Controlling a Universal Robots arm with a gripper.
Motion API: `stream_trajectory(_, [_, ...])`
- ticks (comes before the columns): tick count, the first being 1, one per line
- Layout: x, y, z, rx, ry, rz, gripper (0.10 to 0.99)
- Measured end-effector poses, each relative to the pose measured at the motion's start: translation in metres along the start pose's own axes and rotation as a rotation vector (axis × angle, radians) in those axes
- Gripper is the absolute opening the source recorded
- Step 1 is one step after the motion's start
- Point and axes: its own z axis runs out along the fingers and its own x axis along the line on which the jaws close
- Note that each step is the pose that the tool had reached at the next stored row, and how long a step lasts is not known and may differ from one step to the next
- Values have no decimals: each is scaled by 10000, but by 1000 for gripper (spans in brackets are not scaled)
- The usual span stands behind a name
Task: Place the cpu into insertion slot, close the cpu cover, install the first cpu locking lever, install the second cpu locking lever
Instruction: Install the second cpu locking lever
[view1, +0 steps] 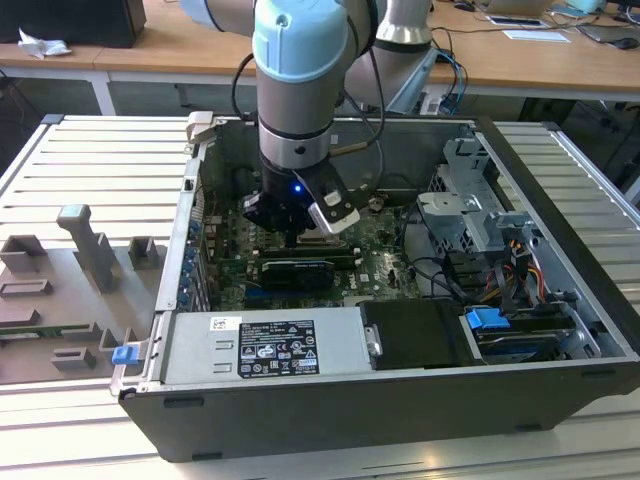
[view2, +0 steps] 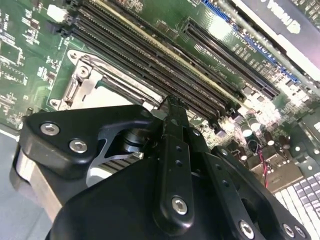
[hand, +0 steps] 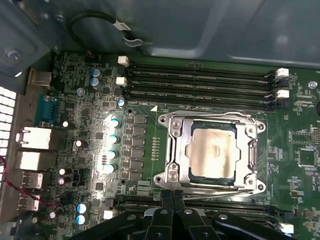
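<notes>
My pincer (hand: 172, 196) hung just above the board with fingertips pressed together, gripping nothing. Beyond them the cpu (hand: 213, 150) lay seated in the insertion slot (hand: 212, 176), the cpu cover (hand: 176, 150) folded down around it. I judged the locking-lever step current, demanding a precise sideways push.

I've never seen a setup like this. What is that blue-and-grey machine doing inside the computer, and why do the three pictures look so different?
The machine is a robot arm reaching down into an open computer case. The exterior view is taken from a camera standing off the arm. Both wrist views come from cameras riding on the arm itself, so they look closely at the green circuit board.

The black parts at the picture edge are the gripper, with its fingers together and nothing between them.

In the first wrist view, the cpu, a pale metal square, lies in the insertion slot, and the cpu cover, a silver frame, lies flat around it. The long black strips nearby are memory slots.
</notes>
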Motion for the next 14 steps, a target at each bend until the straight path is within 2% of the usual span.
stream_trajectory(2, [36,-9,19,-50,-19,-2,106])
stream_trajectory(6, [49,-21,60,-171,-32,-3,106])
stream_trajectory(9, [63,-25,91,-357,-45,-7,106])
stream_trajectory(11, [86,-27,114,-532,-53,-10,106])
stream_trajectory(14, [104,-29,134,-706,-68,-14,106])
